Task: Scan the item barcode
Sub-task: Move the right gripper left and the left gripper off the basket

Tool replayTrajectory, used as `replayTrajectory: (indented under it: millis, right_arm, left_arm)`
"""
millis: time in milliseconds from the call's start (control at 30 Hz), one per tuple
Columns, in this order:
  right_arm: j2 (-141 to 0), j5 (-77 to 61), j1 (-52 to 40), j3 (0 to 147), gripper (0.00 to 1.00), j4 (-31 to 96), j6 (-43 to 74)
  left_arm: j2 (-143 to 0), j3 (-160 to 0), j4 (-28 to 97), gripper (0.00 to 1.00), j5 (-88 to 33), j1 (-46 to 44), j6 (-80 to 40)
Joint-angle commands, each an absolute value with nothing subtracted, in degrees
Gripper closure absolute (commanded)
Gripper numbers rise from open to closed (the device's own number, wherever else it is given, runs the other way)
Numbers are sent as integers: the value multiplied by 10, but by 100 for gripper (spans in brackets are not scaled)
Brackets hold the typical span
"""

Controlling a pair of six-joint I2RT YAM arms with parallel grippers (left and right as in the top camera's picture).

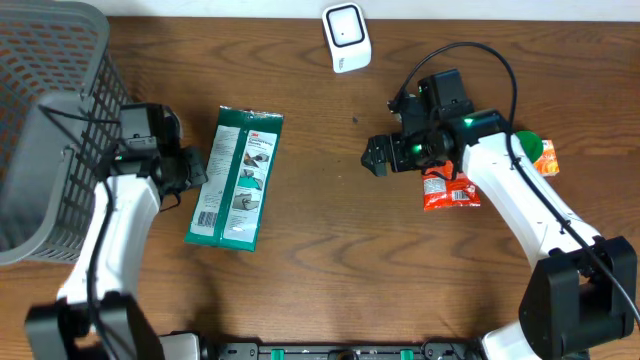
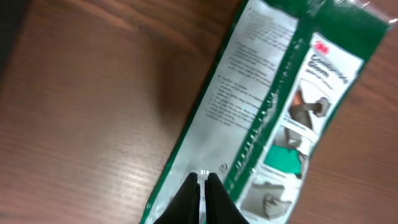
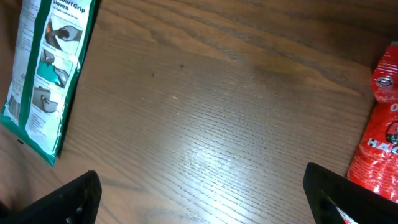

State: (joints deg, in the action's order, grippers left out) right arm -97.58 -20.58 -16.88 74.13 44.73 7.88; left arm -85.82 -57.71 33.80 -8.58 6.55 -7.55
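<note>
The glove packet (image 1: 235, 178) lies between basket (image 1: 50, 60) and snack bag (image 1: 450, 190), scanner (image 1: 346, 37) behind.

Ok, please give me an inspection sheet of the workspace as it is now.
Surface: brown wooden table.
Job's things: green glove packet lying flat; white scanner at the far edge.
Clutter: red snack packet, green-orange item beside it.
Hands: left hand shut at packet's edge, grip unclear; right hand open and empty.
Cables: black cable loops over right arm.
Surroundings: grey mesh basket at left.

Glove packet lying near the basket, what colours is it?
Green and white, with small product photos; the glove packet shows best in the left wrist view.
</note>
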Motion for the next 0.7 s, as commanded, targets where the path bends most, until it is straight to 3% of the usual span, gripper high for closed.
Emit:
replayTrajectory:
  millis: [0, 433, 667]
  right_arm:
    - [-975, -200, -175, 744, 1, 445, 81]
    - [-976, -200, -181, 708, 4, 387, 99]
    - [-976, -200, -182, 673, 4, 339, 179]
  left_arm:
    - [-909, -573, 310, 93, -81, 67, -62]
    - [-1025, -573, 253, 93, -81, 67, -62]
    - [-1039, -572, 273, 92, -102, 52, -62]
